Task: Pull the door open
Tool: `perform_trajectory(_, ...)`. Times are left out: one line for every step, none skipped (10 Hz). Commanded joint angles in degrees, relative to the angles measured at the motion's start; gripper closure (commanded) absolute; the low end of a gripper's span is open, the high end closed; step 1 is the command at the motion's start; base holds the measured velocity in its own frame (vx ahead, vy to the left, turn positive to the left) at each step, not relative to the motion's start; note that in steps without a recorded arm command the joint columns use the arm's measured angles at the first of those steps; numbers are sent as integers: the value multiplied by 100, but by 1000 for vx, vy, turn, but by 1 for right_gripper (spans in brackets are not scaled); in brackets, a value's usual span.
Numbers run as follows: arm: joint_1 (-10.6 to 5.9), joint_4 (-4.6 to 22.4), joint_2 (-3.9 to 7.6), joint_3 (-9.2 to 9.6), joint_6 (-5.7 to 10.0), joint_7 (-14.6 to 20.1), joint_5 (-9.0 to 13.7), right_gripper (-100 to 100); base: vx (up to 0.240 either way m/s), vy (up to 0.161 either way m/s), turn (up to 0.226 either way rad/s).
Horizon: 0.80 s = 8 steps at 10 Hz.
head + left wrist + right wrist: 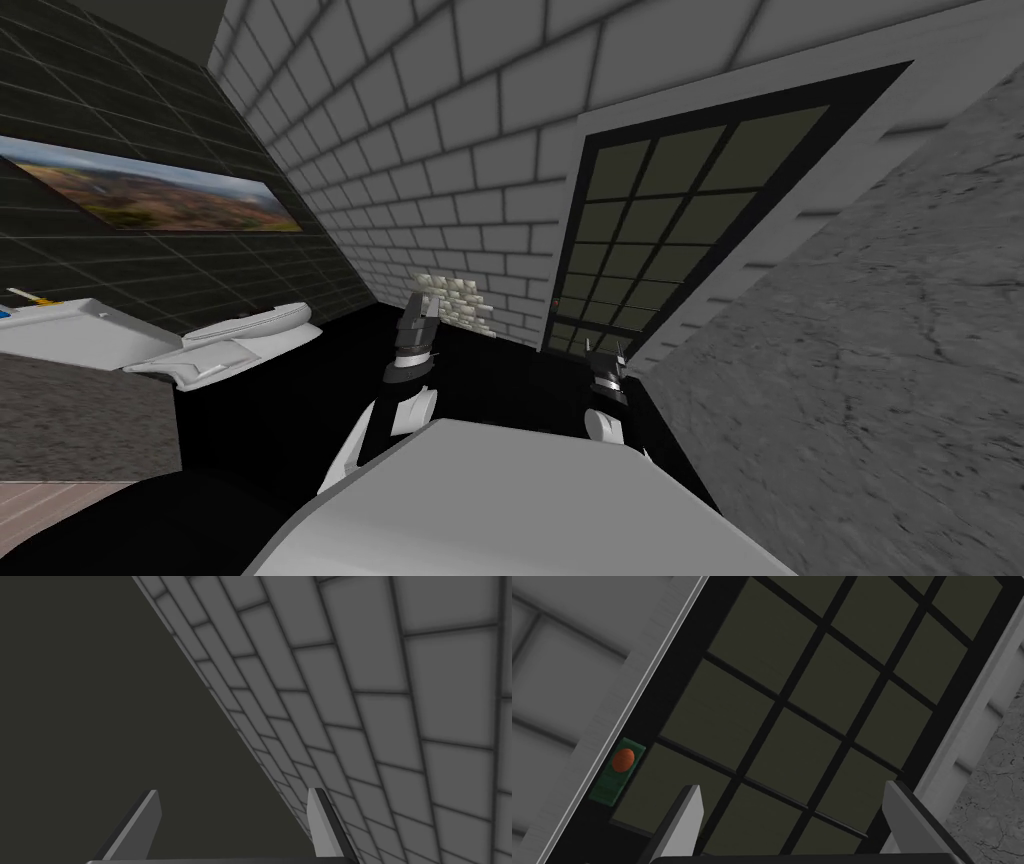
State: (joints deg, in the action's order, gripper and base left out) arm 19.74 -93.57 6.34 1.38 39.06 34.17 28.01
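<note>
A black-framed door (655, 230) with a grid of dark panes stands in a pale frame in the grey brick wall. The right wrist view shows the same door (792, 706) close up, with an orange round knob (623, 760) on a green plate at its edge. My right gripper (794, 811) is open, facing the panes, short of the door and apart from the knob. In the head view the right gripper (608, 352) sits low in front of the door's bottom. My left gripper (422, 300) is raised beside the brick wall, and its wrist view shows the left gripper (235, 811) open and empty.
A rough grey wall (880, 350) runs close along my right side. At my left stand a white toilet (245, 335), a white fixture (60, 325) and a grey counter (80, 420). A landscape picture (150, 190) hangs on the dark tiled wall. The floor is a black area.
</note>
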Motion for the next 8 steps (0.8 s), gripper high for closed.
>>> perform_trajectory(-40,214,35,6,80,191,127,-100,97,-14,165)
perform_trajectory(-69,347,47,14,127,295,200,-100,107,-30,114)
perform_trajectory(-98,481,58,23,174,399,273,-100,117,-24,119)
perform_trajectory(-127,613,69,31,221,502,346,-100,105,-15,145)
perform_trajectory(-156,743,78,40,267,602,416,-100,99,-9,182)
perform_trajectory(-184,872,87,48,313,703,487,-100,116,-21,149)
perform_trajectory(-212,1002,95,56,358,804,558,-100,114,-23,118)
perform_trajectory(-240,1131,104,64,404,905,629,-100,106,-23,125)
